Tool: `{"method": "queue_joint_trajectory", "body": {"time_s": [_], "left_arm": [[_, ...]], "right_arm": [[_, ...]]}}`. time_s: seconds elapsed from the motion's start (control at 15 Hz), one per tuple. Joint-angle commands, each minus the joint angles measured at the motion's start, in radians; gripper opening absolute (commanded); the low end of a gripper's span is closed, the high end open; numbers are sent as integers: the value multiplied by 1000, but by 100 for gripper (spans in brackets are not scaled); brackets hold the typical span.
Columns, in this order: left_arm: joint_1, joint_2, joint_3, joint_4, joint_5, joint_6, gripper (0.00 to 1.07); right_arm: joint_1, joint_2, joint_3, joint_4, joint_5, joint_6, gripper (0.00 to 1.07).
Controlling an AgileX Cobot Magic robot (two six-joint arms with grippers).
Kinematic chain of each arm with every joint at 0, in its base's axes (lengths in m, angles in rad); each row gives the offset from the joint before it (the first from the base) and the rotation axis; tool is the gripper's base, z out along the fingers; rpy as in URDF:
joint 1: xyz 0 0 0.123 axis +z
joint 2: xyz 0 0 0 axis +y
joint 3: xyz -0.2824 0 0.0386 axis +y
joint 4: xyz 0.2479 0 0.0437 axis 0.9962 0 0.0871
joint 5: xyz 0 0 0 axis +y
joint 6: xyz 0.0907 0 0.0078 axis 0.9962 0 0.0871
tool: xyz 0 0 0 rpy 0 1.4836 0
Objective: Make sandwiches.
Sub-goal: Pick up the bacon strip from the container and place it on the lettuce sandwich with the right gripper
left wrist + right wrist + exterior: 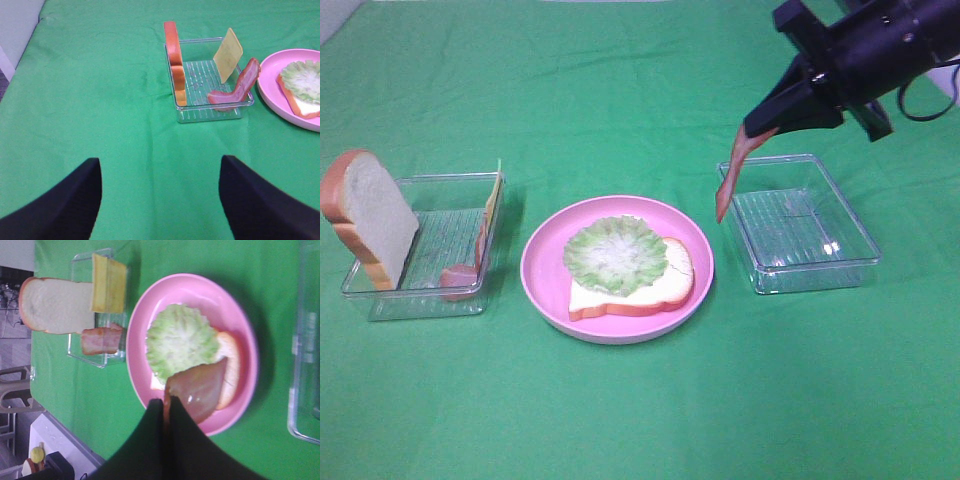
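Observation:
On the pink plate point(542, 250) lies a bread slice point(655, 290) with a pale green lettuce leaf point(615, 253) on top. My right gripper point(760, 128) is shut on a reddish-brown bacon strip point(728, 188), which hangs above the gap between the plate and the right tray. In the right wrist view the gripper point(165, 405) holds that bacon strip point(200, 387) over the plate's edge. The left clear tray point(200, 116) holds a second bread slice point(173, 55) standing on edge, a cheese slice point(228, 54) and another bacon strip point(240, 85). My left gripper point(160, 200) is open, high over the cloth, short of that tray.
A clear tray point(840, 250) with nothing in it stands to the right of the plate, below the right arm. Green cloth covers the whole table. The table's edge and a chair show in the right wrist view beyond the left tray.

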Motion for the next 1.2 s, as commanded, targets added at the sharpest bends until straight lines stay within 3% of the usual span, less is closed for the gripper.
{"method": "queue_joint_trajectory", "body": {"time_s": [0.07,0.2,0.33,0.47,0.6,0.87,1.2], "left_arm": [[1,-19,1,-5,-9,1,64],[1,-19,1,-5,-9,1,64],[1,-19,1,-5,-9,1,64],[1,-19,1,-5,-9,1,64],[1,-19,1,-5,-9,1,64],[1,-19,1,-5,-9,1,64],[1,-19,1,-5,-9,1,64]], "right_arm": [[183,31,11,89,-155,-25,0],[273,87,6,164,-245,-25,0],[306,153,-6,232,-293,-32,0],[303,229,-10,273,-336,-34,0],[303,281,-10,232,-358,-27,0],[304,277,-26,241,-316,-25,0],[306,290,-58,446,-268,-127,0]]}}
